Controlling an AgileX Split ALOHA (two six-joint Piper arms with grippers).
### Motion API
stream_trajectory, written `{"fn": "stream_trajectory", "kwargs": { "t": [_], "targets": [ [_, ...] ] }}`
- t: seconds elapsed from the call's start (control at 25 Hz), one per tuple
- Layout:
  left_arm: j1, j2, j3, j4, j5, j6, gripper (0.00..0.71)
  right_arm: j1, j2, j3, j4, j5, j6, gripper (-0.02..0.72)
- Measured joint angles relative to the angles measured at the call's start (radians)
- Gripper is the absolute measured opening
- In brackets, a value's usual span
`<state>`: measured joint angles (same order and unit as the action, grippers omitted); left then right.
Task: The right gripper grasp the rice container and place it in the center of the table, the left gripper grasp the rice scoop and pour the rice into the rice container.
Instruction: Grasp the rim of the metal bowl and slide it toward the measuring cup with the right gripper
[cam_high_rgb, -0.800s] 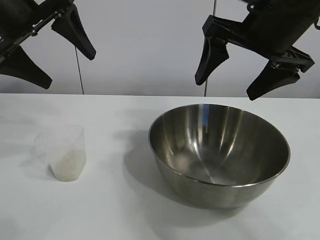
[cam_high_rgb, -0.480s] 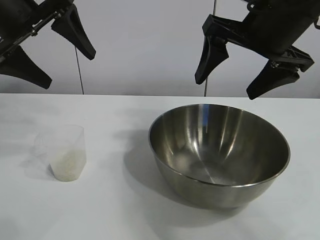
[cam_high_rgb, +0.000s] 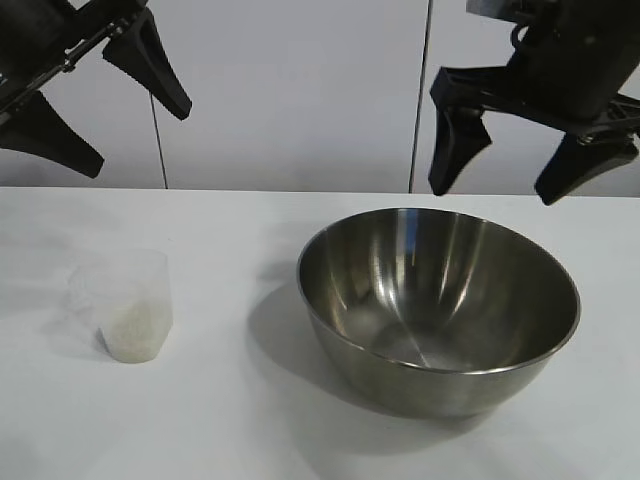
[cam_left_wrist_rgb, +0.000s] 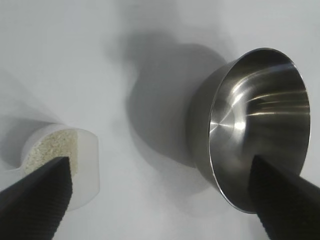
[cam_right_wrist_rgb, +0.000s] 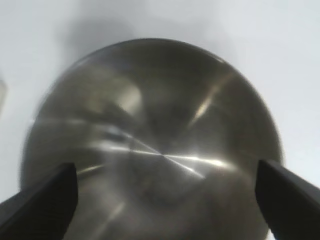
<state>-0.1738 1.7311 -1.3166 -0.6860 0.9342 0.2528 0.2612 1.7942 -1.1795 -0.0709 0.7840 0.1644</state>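
Bowl (cam_high_rgb: 438, 305) sits nearest on the table (cam_high_rgb: 230, 420), right of centre, with the scoop (cam_high_rgb: 127, 304) well apart to its left, upright and part full of rice (cam_left_wrist_rgb: 50, 147). Above the bowl's far rim my right gripper (cam_high_rgb: 508, 175) hangs spread wide, holding nothing. My left gripper (cam_high_rgb: 125, 115) hangs high over the scoop's side, also spread and empty.

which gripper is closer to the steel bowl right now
Right. The right gripper hangs open just above the bowl's far rim; the left gripper is open up at the far left, above the rice scoop.
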Motion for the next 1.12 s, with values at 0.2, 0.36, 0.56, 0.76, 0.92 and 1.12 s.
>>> {"fn": "stream_trajectory", "kwargs": {
  "t": [0.2, 0.36, 0.56, 0.76, 0.92, 1.12],
  "targets": [
    [0.000, 0.000, 0.000, 0.000, 0.000, 0.000, 0.689, -0.038, 0.097, 0.000, 0.071, -0.054, -0.031, 0.638],
    [0.000, 0.000, 0.000, 0.000, 0.000, 0.000, 0.689, -0.038, 0.140, 0.000, 0.137, -0.077, -0.056, 0.520],
    [0.000, 0.000, 0.000, 0.000, 0.000, 0.000, 0.689, -0.038, 0.143, 0.000, 0.147, -0.079, -0.058, 0.325],
    [0.000, 0.000, 0.000, 0.000, 0.000, 0.000, 0.689, -0.038, 0.144, 0.000, 0.148, -0.079, -0.063, 0.106],
    [0.000, 0.000, 0.000, 0.000, 0.000, 0.000, 0.689, -0.038, 0.143, -0.002, 0.181, -0.082, -0.068, 0.034],
    [0.000, 0.000, 0.000, 0.000, 0.000, 0.000, 0.689, -0.040, 0.143, -0.003, 0.223, -0.075, -0.118, 0.020]
  ]
}}
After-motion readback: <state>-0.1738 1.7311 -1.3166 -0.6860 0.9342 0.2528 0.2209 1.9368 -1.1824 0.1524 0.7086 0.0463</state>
